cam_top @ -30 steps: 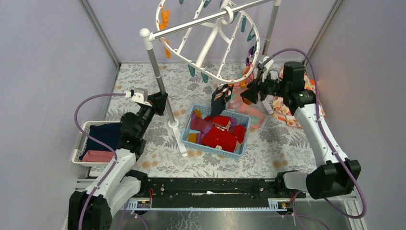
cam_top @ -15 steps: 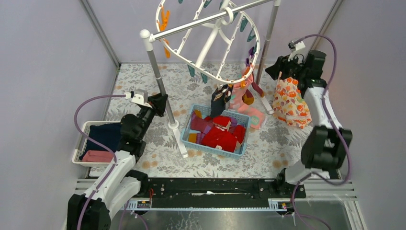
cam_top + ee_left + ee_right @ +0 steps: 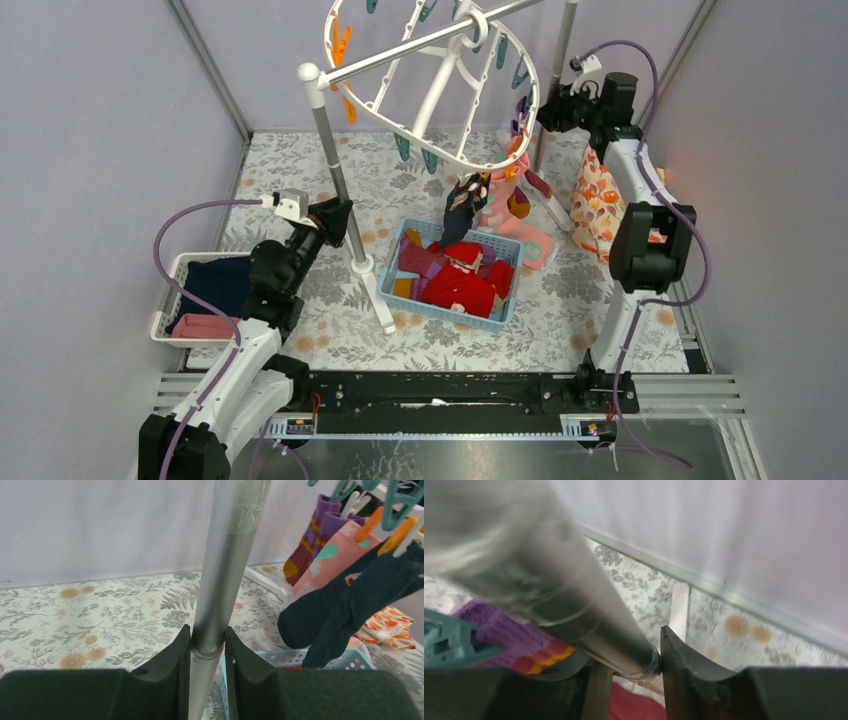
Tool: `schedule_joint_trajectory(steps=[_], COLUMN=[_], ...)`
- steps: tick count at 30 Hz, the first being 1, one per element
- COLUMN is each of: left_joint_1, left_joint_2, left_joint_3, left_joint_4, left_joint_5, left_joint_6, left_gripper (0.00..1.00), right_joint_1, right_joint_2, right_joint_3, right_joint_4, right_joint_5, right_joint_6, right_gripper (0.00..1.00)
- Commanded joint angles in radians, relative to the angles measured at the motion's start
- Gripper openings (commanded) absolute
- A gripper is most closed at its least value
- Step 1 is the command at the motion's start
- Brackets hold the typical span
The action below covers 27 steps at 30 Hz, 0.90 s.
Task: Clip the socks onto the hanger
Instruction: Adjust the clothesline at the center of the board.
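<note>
Top external view, entry one: left end effector [image 3: 335, 215] was pinched onto the near pole [image 3: 333, 165]. The left wrist view showed both fingers [image 3: 172, 670] flat against it.

Entry two: right end effector [image 3: 555, 108] sat astride the far pole [image 3: 556, 60], apparently clamped, though the right wrist view was blurred.

Purpose, as judged: both grips steadied or shifted the stand so that the hanger [image 3: 437, 95], hooked over the crossbar [image 3: 390, 49], hung above the basket [image 3: 386, 280].

Clipped to the hanger: navy socks [image 3: 350, 600], pink sock [image 3: 330, 565], purple sock [image 3: 312, 530].

Basket, on the worktop [image 3: 300, 170]: loose socks [image 3: 460, 285], mostly red, some maroon and orange, none clipped.

White tray [image 3: 165, 300], left side: folded navy cloth [image 3: 215, 280] and pink cloth [image 3: 205, 325].

Orange floral cloth [image 3: 597, 200]: beside the far pole.
</note>
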Motion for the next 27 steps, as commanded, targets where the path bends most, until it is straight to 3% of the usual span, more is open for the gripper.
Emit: schedule_joint_trajectory(steps=[1,6,17,21,27], left_joint_1=[-0.013,-0.020,-0.097,-0.136,-0.145], left_joint_2=[-0.035,-0.053,-0.117,-0.122,-0.125], left_joint_3=[0.009,0.010,0.007,0.002,-0.003], left_joint_4=[-0.001,-0.014,-0.073,-0.097,-0.141], left_joint_5=[0.029,0.053,0.114,0.087,0.015], left_joint_6=[-0.076,-0.111,-0.112,-0.110,-0.112], left_gripper=[0.00,0.00,0.00,0.00,0.00], right_joint_1=[0.023,0.051,0.129,0.158,0.156], right_joint_2=[0.122,0.274,0.417,0.445,0.418], right_joint_3=[0.213,0.452,0.575,0.613,0.588], right_joint_4=[-0.011,-0.066,0.193,0.216,0.142], right_joint_5=[-0.017,-0.055,-0.233,-0.220,-0.213], right_joint_6=[0.040,0.057,0.132,0.141,0.097], right_gripper=[0.34,0.22,0.26,0.35,0.61])
